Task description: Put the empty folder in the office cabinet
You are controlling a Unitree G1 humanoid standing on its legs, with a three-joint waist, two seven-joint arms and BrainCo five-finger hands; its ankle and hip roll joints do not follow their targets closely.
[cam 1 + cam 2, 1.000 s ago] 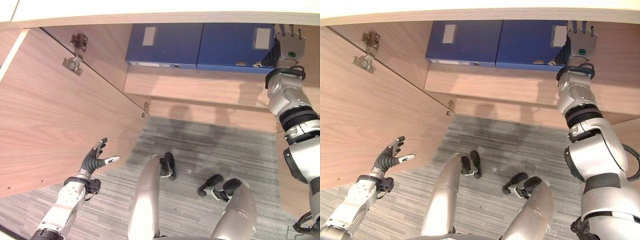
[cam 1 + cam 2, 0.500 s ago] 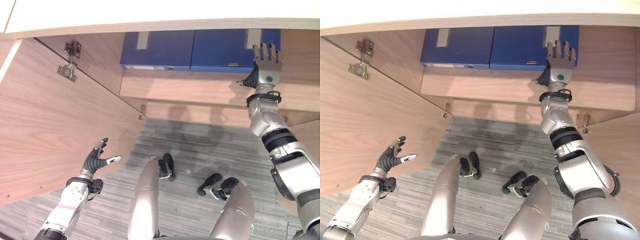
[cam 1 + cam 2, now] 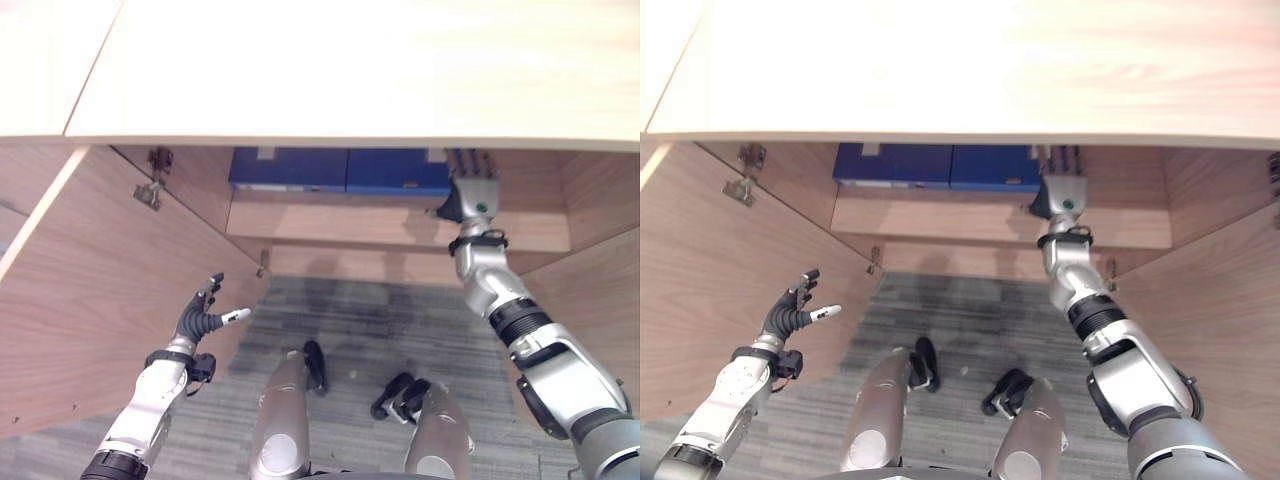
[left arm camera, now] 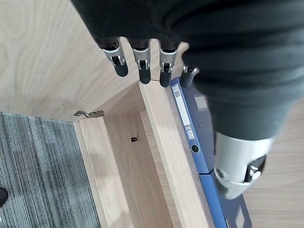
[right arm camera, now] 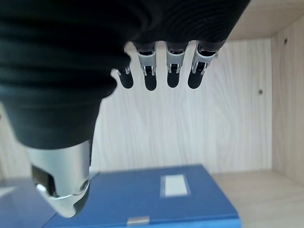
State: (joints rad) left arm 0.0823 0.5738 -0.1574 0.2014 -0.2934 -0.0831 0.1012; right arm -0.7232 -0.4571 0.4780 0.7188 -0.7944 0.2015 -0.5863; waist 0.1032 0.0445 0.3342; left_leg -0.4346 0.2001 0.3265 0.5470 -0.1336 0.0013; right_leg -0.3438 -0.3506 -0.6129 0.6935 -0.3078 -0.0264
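Two blue folders [image 3: 345, 170] lay side by side on the cabinet shelf [image 3: 400, 222], and the right robot hand [image 3: 472, 192] hovered just above the right-hand folder [image 5: 142, 202] with its fingers [image 5: 172, 71] straight and empty. The left robot hand [image 3: 203, 318] hung open and empty in front of the open left cabinet door [image 3: 100, 290], near it. The risk I judged from here was a careless withdrawal: the right robot hand could catch the folder's front edge and drag it off the shelf.
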